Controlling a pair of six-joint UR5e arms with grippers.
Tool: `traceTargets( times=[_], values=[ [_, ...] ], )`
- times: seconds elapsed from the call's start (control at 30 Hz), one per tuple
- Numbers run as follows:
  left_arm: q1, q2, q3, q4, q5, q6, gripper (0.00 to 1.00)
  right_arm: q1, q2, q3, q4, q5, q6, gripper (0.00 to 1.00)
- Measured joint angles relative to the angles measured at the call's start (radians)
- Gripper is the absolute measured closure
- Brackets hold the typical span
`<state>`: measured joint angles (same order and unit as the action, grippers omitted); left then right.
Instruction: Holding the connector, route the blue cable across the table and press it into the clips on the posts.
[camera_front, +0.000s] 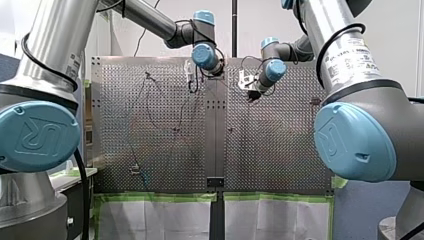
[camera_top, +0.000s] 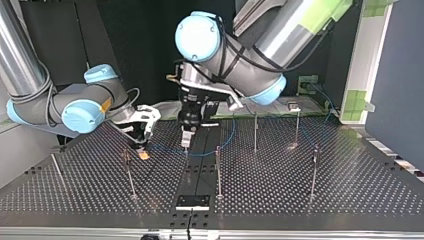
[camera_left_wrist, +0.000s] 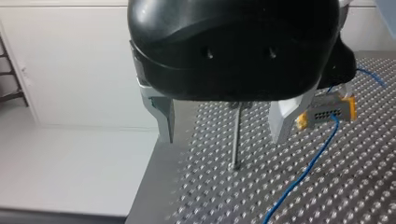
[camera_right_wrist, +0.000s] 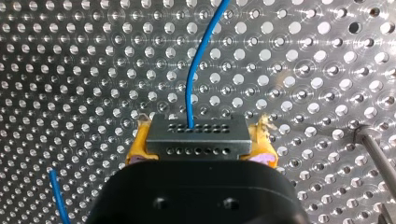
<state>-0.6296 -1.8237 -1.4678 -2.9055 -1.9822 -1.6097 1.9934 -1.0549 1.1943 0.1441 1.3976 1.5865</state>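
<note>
My right gripper (camera_right_wrist: 199, 151) is shut on the grey connector (camera_right_wrist: 196, 135), clamped between its yellow pads (camera_right_wrist: 136, 150). The blue cable (camera_right_wrist: 195, 70) leaves the connector and runs ahead over the perforated table. In the top view my right gripper (camera_top: 143, 150) holds the connector low beside a thin post (camera_top: 130, 175). My left gripper (camera_left_wrist: 224, 139) is open, its metal fingers (camera_left_wrist: 164, 119) either side of a post (camera_left_wrist: 236, 137) without touching it. The connector (camera_left_wrist: 327, 112) and cable (camera_left_wrist: 303, 172) lie just beside it. In the front view both grippers (camera_front: 190, 77) (camera_front: 250, 92) sit at the far middle of the table.
Several thin posts stand on the perforated table (camera_top: 350, 190), among them one at the middle (camera_top: 218, 170) and two at the top view's right (camera_top: 255, 132) (camera_top: 314, 170). A small black plate (camera_top: 192, 201) sits at the table's near edge. The table's edge (camera_left_wrist: 149, 186) drops off beside my left gripper.
</note>
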Motion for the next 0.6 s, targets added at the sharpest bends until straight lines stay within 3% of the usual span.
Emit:
traceTargets(
  times=[0.3, 0.6],
  values=[
    [-0.081, -0.075, 0.003, 0.074, -0.081, 0.081, 0.00, 0.000, 0.000, 0.000, 0.000, 0.000, 0.000, 1.00],
    [-0.163, -0.086, 0.003, 0.129, -0.164, 0.163, 0.00, -0.008, 0.000, -0.001, 0.000, -0.001, -0.001, 1.00]
  ],
)
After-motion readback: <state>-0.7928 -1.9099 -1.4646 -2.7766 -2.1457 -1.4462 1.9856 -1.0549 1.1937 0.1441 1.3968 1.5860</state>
